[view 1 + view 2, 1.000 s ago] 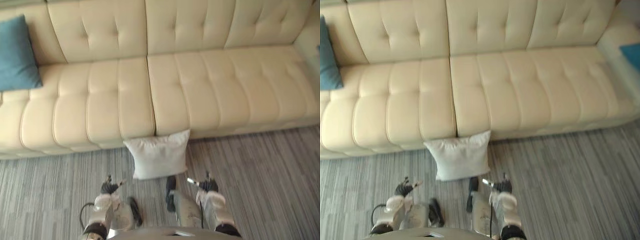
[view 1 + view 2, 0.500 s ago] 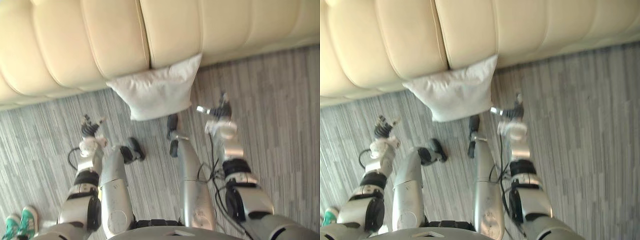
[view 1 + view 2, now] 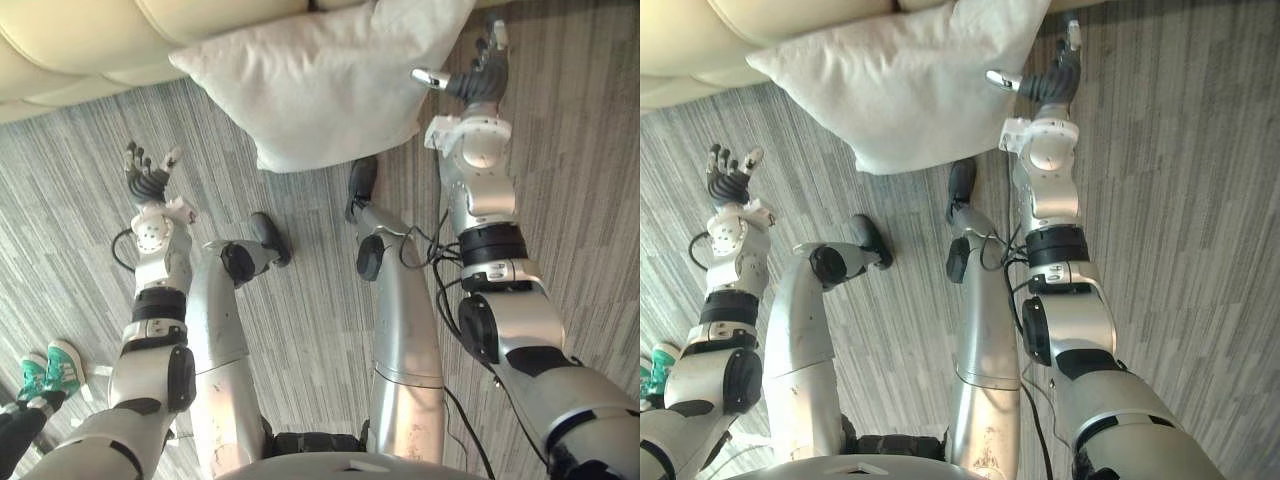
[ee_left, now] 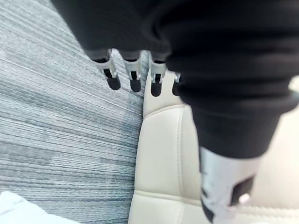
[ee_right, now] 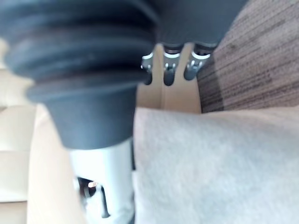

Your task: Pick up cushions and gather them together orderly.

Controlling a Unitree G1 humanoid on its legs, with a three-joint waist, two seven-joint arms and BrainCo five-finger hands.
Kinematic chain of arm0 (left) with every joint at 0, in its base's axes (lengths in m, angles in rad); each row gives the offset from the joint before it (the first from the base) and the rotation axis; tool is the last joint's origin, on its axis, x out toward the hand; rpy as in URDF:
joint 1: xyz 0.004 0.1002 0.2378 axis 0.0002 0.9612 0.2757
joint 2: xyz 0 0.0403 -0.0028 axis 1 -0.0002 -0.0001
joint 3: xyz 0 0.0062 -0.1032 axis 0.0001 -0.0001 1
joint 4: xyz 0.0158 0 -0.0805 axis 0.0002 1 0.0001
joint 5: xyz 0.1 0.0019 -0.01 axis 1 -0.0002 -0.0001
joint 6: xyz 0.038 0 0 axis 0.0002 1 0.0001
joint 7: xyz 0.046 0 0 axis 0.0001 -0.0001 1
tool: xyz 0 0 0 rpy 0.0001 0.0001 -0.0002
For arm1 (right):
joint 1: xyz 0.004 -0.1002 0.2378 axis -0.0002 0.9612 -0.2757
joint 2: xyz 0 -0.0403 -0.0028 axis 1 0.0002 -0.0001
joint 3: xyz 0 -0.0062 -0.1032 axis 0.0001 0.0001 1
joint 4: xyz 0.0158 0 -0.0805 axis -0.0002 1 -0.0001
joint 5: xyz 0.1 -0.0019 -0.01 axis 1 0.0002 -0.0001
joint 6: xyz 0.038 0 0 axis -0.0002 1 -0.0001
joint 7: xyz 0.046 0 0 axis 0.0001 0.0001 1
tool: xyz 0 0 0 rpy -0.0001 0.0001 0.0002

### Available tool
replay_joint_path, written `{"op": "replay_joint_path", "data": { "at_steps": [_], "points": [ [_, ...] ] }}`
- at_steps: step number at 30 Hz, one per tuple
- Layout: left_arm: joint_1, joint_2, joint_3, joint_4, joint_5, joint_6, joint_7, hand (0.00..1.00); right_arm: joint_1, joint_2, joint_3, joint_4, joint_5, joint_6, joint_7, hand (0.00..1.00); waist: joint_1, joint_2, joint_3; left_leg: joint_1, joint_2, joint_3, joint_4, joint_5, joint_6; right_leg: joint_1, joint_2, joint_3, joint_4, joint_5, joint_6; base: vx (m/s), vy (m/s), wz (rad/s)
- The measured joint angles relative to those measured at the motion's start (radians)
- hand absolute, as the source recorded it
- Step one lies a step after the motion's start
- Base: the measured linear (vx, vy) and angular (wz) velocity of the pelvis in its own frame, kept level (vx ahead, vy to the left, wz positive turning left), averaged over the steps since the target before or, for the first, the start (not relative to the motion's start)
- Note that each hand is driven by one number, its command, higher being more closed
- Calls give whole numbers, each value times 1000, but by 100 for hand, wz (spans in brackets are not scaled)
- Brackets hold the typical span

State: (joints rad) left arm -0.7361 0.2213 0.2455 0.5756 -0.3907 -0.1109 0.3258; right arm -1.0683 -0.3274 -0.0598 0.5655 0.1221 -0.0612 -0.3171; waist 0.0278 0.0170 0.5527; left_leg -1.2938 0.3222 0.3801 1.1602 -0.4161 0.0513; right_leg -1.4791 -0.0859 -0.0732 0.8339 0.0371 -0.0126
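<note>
Now we see one white cushion on the floor, its upper edge leaning against the front of the cream sofa. It lies tilted, one corner pointing down toward us, and nothing holds it.

Our right robot hand is just beside the cushion's right edge, over the striped carpet. Its fingers are straight and apart, clamped on nothing, and the thumb points across at the cushion. We cannot tell whether the thumb touches the cloth. In the right wrist view, the straight fingers hang in a row, with the cushion close under them and the sofa front beyond.

Our left robot hand is raised above the carpet, well apart from the cushion on its left side. Its fingers are spread and relaxed, and it holds nothing. In the left wrist view, the fingers point toward the line where the carpet meets the base of the sofa, and a white corner of the cushion shows at the edge.

A person's green shoes stand on the floor behind our left arm.
</note>
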Motion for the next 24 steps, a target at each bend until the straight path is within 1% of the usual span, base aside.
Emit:
{"op": "replay_joint_path", "data": {
  "at_steps": [2, 3, 4, 5, 6, 7, 10, 12, 13, 15, 19, 23, 24],
  "points": [
    [-27, 1, -34, -29, 0, -1, 11, 0, -34, 3, 32, 0, 0, 0, -2, 0, 0, 0, 0, -35, 0, -7, 17, 6, -7, -34, -4, -1, 25, 1, -3, -72, -31, 12],
    [-59, -2, -70, -62, 1, -7, 21, 0, -63, 9, 57, -2, -1, 0, -26, 0, -2, 1, 1, -65, 0, -13, 35, 7, -8, -65, -12, -3, 52, 4, -9, -54, -25, 14],
    [-70, -4, -80, -70, 2, -10, 24, 0, -69, 13, 57, -2, -1, 0, -34, 0, -2, 2, 1, -75, 0, -18, 43, 7, -8, -72, -13, -4, 60, 3, -10, -70, -25, 15],
    [-87, -6, -98, -92, 2, -10, 36, 0, -78, 26, 57, -4, -1, 0, -43, 100, -4, 2, 1, -90, 0, -24, 52, 7, -8, -84, -14, -8, 67, 1, -9, -53, -13, 7],
    [-99, -8, -110, -99, 3, -12, 41, 0, -81, 29, 57, -8, -1, 0, -47, 100, -4, 2, 1, -97, 0, -26, 55, 7, -8, -89, -15, -9, 70, 1, -8, -91, -15, 4],
    [-121, -10, -133, -110, 8, -17, 50, 100, -86, 42, 58, -19, -2, 0, -65, 100, -5, 2, 1, -109, 1, -27, 66, 6, -6, -100, -15, -8, 76, 0, -7, -82, -11, 0],
    [-158, -27, -153, -139, 38, -23, 77, 100, -86, 82, 60, -49, -2, -1, -82, 100, -15, 2, 1, -128, 4, -36, 80, 3, -1, -113, -14, -12, 75, -1, -4, -96, -12, -3],
    [-192, -45, -182, -146, 66, -24, 96, 100, -91, 126, 65, -68, 1, -4, -98, 100, -25, 2, 1, -145, 4, -44, 78, 3, 8, -122, -14, -19, 65, 1, -1, -108, -24, 1],
    [-197, -49, -190, -150, 72, -24, 104, 100, -91, 138, 66, -80, 4, -5, -102, 100, -28, 2, 1, -148, 4, -44, 78, 3, 8, -124, -13, -19, 64, 4, -5, -97, -31, -3],
    [-222, -71, -194, -155, 81, -23, 129, 100, -95, 163, 68, -85, 12, -19, -107, 100, -34, 2, 1, -152, 8, -45, 80, 9, -1, -129, -10, -22, 65, 10, -14, -90, -43, -4],
    [-248, -85, -205, -155, 90, -16, 156, 100, -94, 175, 76, -105, 76, -28, -108, 100, -34, 3, 1, -154, 10, -51, 81, 12, -6, -129, -2, -23, 65, 11, -18, -72, -50, -2],
    [-250, -69, -204, -158, 92, -4, 182, 100, -86, 175, 85, -131, 130, -32, -108, 100, -35, 3, 0, -158, 18, -55, 86, 12, -8, -130, 7, -27, 61, 14, -23, -82, -55, -7],
    [-250, -61, -204, -167, 92, 2, 191, 100, -75, 175, 85, -161, 150, -32, -108, 100, -35, 3, 0, -160, 19, -57, 86, 12, -8, -130, 7, -29, 59, 15, -24, -65, -42, -2]
  ]
}}
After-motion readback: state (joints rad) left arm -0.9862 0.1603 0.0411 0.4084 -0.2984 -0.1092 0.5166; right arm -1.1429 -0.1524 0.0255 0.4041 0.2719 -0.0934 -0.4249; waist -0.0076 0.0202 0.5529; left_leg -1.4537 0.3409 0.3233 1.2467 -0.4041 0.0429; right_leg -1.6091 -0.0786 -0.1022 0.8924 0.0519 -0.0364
